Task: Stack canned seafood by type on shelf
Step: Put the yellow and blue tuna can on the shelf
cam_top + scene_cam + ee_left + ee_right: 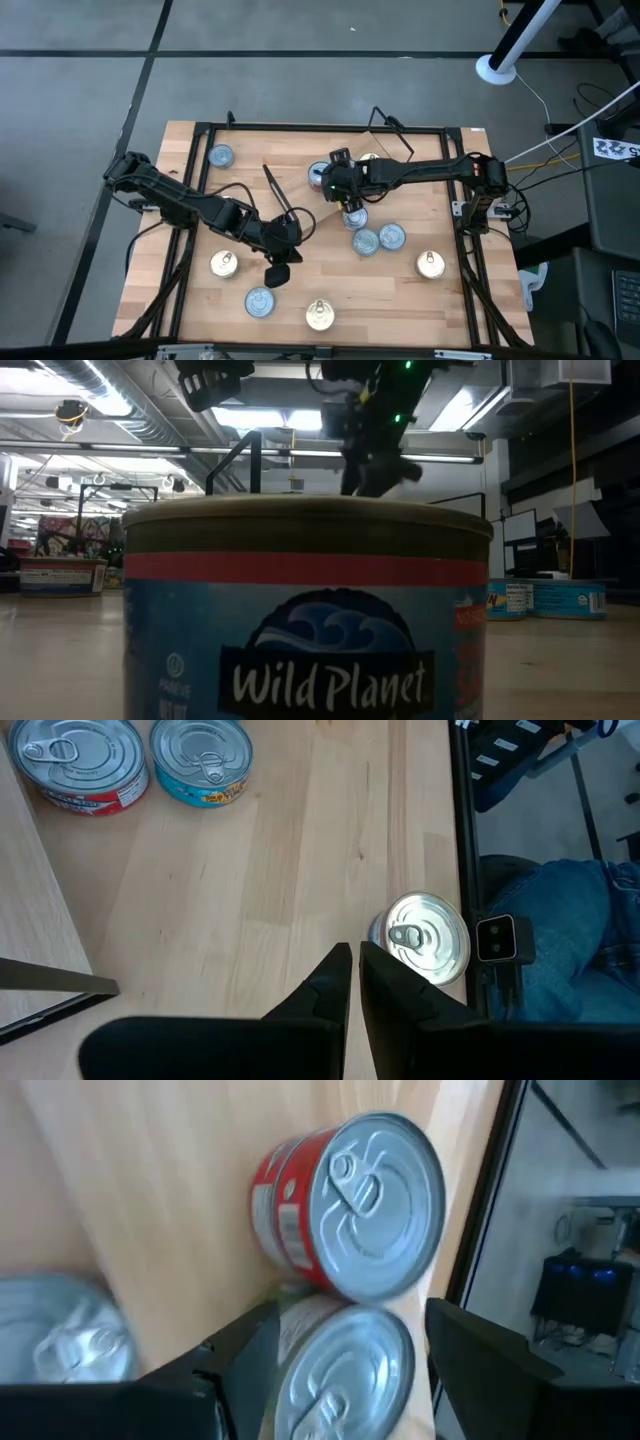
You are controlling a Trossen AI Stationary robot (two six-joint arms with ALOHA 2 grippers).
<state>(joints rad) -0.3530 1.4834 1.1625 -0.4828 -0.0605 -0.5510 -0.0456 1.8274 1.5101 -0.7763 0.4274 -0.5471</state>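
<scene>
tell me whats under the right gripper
A silver-topped tin sits between the open right gripper's fingers, beside a red-labelled tin. What the lower tin rests on is covered.

You are looking down at a light wooden table (160,255) with a black frame around it. Round tins sit right on the wood. One tin (221,156) sits alone near the far left side. Three tins (259,302) sit near the front. A bunch of tins (378,240) sits close together on the right.
</scene>
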